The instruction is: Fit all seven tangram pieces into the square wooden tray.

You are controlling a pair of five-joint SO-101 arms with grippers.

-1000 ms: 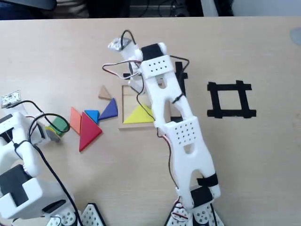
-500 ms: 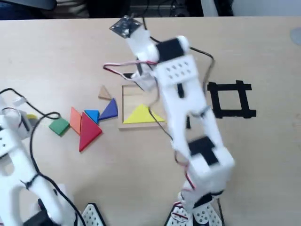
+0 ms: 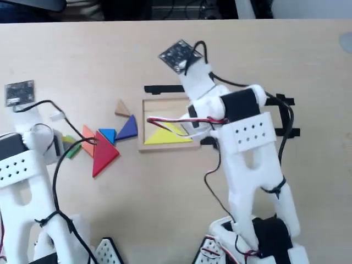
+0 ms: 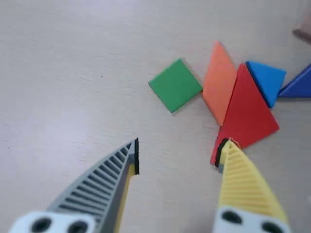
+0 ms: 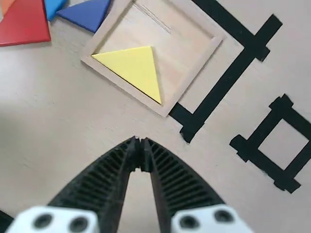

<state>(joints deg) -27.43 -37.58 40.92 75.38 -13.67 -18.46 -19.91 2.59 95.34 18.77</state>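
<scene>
Pale wooden table (image 3: 66, 60): the square wooden tray (image 3: 165, 100) holds only a yellow triangle (image 3: 162, 136). Six loose coloured pieces (image 3: 103, 154) lie at its nine o'clock. Left gripper (image 4: 179, 153) is spread wide, right gripper (image 5: 141, 145) pinched closed, empty.

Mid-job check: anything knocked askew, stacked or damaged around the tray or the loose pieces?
Nothing stands out. The yellow triangle lies flat inside the tray. The green square, orange piece and red triangle lie flat on the table outside it, none visibly damaged.
</scene>
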